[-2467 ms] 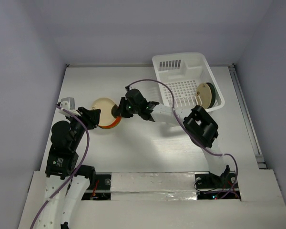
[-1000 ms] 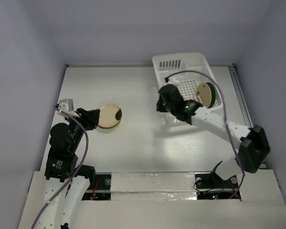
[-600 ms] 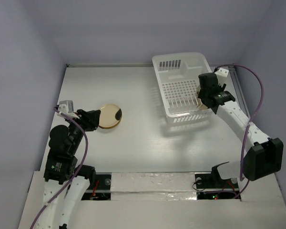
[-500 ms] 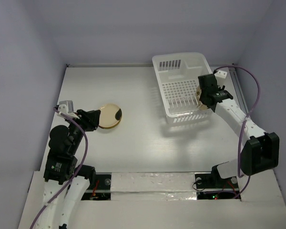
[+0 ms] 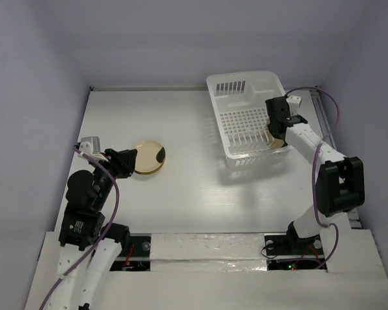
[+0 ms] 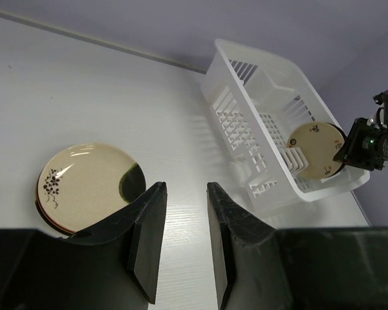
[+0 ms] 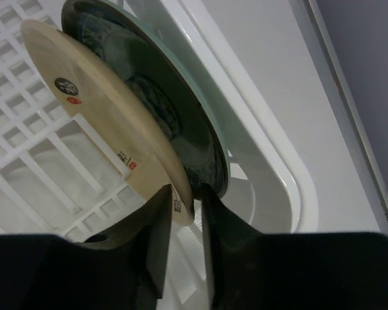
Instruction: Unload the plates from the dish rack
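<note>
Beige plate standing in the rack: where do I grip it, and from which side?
Pinch the beige plate by its upper rim from above, edge-on, one finger on each face. It stands on edge in the dish rack, so only the rim is free. The dark green plate stands close behind, so one finger must slip into that narrow gap.

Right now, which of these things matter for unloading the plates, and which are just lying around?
Part of the job: dish rack; beige plate and dark green plate standing in it; stacked plates on the table; right hand astride the beige plate's rim.

Just there: purple cable; silver tape strip.
</note>
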